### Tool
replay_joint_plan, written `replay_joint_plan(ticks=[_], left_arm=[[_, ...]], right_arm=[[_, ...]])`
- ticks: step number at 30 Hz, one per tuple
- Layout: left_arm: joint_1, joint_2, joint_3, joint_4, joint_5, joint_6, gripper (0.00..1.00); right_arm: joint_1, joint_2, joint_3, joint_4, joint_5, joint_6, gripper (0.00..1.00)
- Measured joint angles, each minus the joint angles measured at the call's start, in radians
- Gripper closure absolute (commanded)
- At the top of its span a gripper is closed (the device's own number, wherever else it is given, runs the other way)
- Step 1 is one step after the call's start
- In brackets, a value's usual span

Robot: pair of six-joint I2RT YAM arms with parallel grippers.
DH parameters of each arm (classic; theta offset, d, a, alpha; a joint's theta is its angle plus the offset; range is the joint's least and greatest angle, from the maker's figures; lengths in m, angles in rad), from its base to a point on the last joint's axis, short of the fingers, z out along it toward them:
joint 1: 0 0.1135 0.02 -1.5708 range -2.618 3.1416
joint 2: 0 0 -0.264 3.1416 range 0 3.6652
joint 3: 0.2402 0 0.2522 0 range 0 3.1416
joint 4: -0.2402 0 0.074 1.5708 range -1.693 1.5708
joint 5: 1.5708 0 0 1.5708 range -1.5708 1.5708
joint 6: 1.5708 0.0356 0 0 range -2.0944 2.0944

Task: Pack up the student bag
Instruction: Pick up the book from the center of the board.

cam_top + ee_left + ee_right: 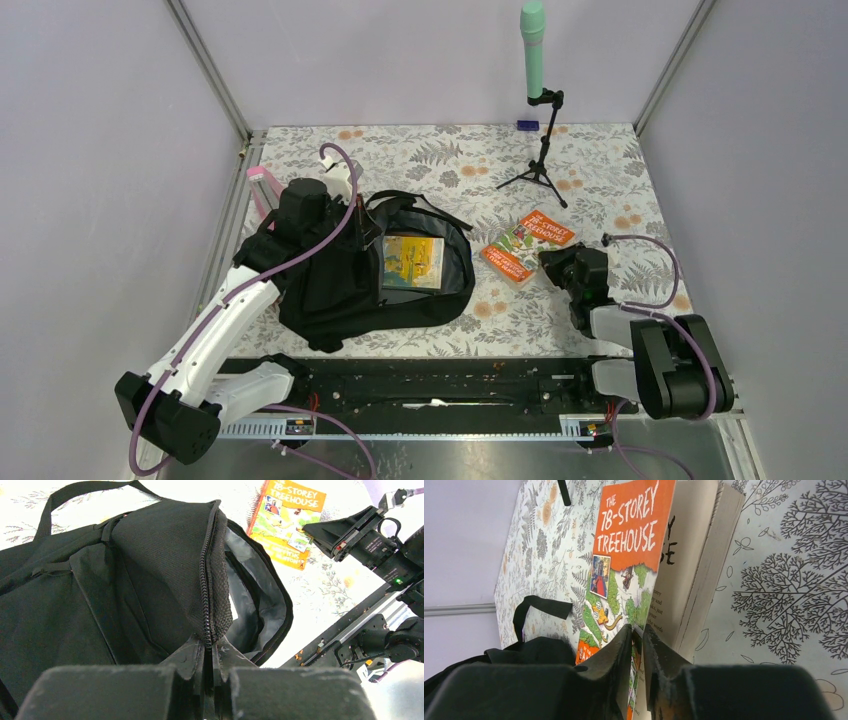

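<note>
One arm [225, 315] outstretched, left gripper [209, 652] apparently pinching bag [100, 580].

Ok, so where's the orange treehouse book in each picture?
Top camera: the orange book lies right of the middle, just right of the student bag.
Left wrist: the orange book is at the top right, beyond the bag's open mouth.
Right wrist: the orange book fills the upper middle, cover lifted off its pages.
Shared landmark: the student bag, left of the book in every view.
</note>
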Motion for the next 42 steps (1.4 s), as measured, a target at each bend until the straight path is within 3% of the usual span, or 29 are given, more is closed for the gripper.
replay_joint_plan(ticks=[13, 20, 22, 25, 28, 31, 34, 42], left_arm=[[0.0, 0.002, 0.0, 0.0, 0.0, 0.0, 1.0], [0.0, 0.002, 0.0, 0.0, 0.0, 0.0, 1.0], [0.0, 0.002, 0.0, 0.0, 0.0, 0.0, 0.99], [0.0, 0.004, 0.0, 0.0, 0.0, 0.001, 0.81], [0.0, 0.004, 0.0, 0.006, 0.001, 0.006, 0.38], [-0.001, 0.004, 0.0, 0.024, 0.003, 0.006, 0.13], [-0.001, 0.001, 0.0, 0.035, 0.002, 0.008, 0.07], [-0.001, -0.07, -0.032, 0.106, 0.029, -0.01, 0.06]], right_arm=[[0.0, 0.153, 0.054, 0.095, -0.031, 0.026, 0.74], [0.0, 0.178, 0.089, 0.115, -0.063, 0.027, 1.0], [0.0, 0.164, 0.091, 0.111, -0.067, 0.024, 1.0], [0.0, 0.101, 0.099, 0.07, -0.08, 0.012, 1.0], [0.0, -0.014, 0.132, -0.037, -0.086, -0.027, 1.0], [0.0, -0.126, 0.187, -0.152, -0.1, -0.085, 1.0], [0.0, -0.226, 0.265, -0.281, -0.126, -0.156, 1.0], [0.0, -0.365, 0.433, -0.525, -0.28, -0.275, 1.0]])
